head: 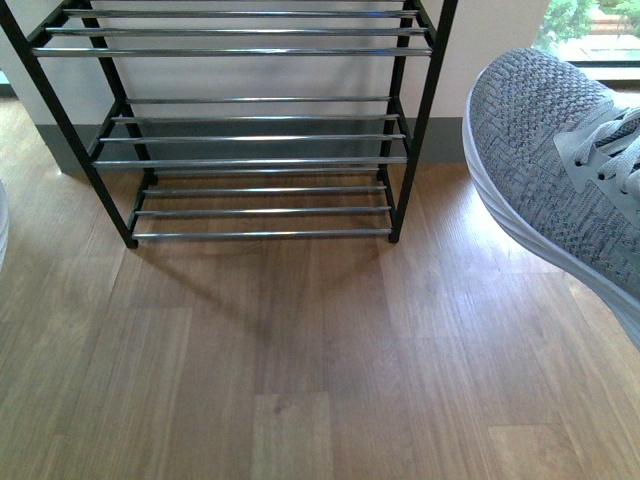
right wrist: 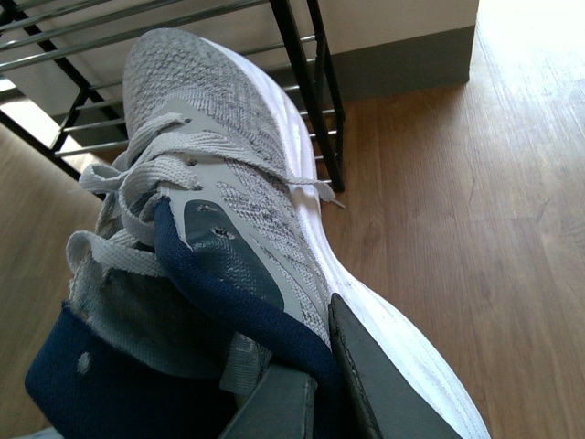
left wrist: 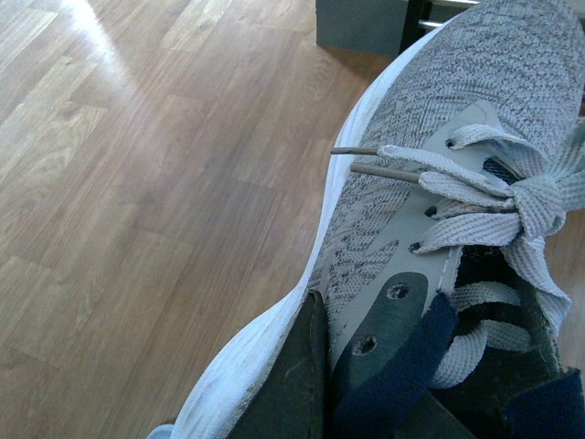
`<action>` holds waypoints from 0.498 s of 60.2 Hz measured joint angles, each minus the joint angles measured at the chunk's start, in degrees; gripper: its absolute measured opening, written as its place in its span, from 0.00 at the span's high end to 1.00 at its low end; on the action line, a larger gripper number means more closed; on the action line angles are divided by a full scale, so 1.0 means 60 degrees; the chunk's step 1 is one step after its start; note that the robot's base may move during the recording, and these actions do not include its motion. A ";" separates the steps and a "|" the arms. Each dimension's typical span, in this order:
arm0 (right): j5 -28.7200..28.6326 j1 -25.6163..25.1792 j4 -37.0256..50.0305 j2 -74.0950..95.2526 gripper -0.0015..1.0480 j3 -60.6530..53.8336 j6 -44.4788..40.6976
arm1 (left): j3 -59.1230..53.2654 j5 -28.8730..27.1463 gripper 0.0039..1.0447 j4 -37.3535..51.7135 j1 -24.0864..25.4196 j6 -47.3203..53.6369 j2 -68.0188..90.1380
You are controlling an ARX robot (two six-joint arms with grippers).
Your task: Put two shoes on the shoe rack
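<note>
The shoe rack (head: 250,140), black frame with chrome rods, stands against the wall ahead. Its tiers in view hold no shoes. My right gripper (right wrist: 320,402) is shut on one grey knit sneaker (right wrist: 228,146), pinching its navy collar and side. The sneaker's toe points at the rack (right wrist: 302,91). This sneaker (head: 560,170) hangs above the floor right of the rack in the front view. My left gripper (left wrist: 356,412) is shut on the other grey knit sneaker (left wrist: 457,91) at its collar, above the floor. Only a pale sliver (head: 2,225) shows at the front view's left edge. The pale blue slides are almost wholly out of view.
Wood plank floor (head: 300,360) spreads in front of the rack. A white wall with a grey baseboard (head: 450,140) runs behind it. A window (head: 590,30) shows at the far right.
</note>
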 joint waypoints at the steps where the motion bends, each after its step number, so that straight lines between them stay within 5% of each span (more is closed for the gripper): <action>1: 0.0022 -0.0004 0.0000 0.0000 0.99 0.0000 -0.0004 | 0.0000 0.0000 0.99 0.0004 0.0000 0.0000 0.0000; 30: 0.0142 -0.0011 0.0000 0.0004 0.99 -0.0004 -0.0004 | 0.0000 0.0095 0.99 0.0004 -0.0007 -0.0004 0.0004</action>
